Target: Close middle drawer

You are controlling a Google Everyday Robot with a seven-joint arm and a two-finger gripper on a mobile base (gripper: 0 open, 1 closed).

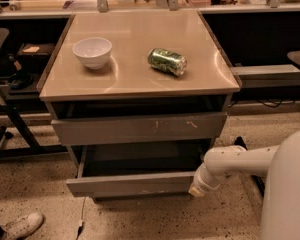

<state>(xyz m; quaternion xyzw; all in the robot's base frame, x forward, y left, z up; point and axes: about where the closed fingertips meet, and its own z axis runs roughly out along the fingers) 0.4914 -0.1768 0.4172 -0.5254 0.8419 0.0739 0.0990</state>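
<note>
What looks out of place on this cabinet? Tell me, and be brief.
The green can lies on its side on the cabinet top. The middle drawer stands pulled out, with the gripper at the right end of its front.

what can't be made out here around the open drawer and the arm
Camera view:
- gripper, at the right end of the middle drawer's front: whether it touches the front cannot be told from this angle.
- Back of the middle drawer's inside: dark, overhung by the scratched drawer above.
- Whatever sits below the middle drawer: hidden by its front.
- green can: label too small to read.
</note>
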